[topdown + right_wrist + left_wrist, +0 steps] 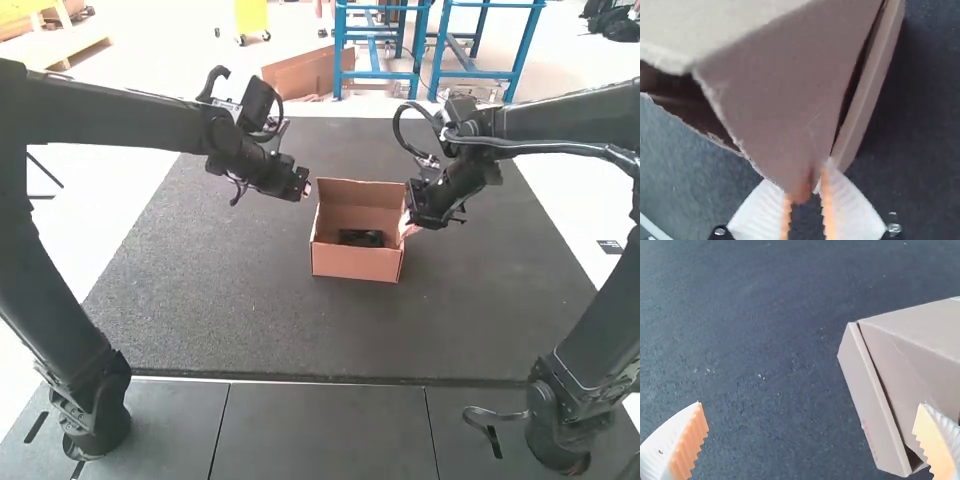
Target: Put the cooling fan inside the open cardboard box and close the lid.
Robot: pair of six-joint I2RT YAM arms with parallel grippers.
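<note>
The brown cardboard box (pixel 357 262) stands open in the middle of the black mat, with the dark cooling fan (pixel 362 238) lying inside it. The lid (pixel 360 195) stands up at the back. My left gripper (pixel 303 187) hovers just off the box's back left corner, open, its orange-padded fingers (pixel 686 446) spread wide with an edge of the box (pixel 875 415) between them. My right gripper (pixel 413 216) is at the box's right side, slightly open and opening at the lower tip of the side flap (pixel 780 100).
The black mat (pixel 200 280) covers the table around the box. Blue metal frames (pixel 440 45) and a cardboard piece (pixel 305 72) stand beyond the far edge. Both arm bases (pixel 90 400) sit at the near corners.
</note>
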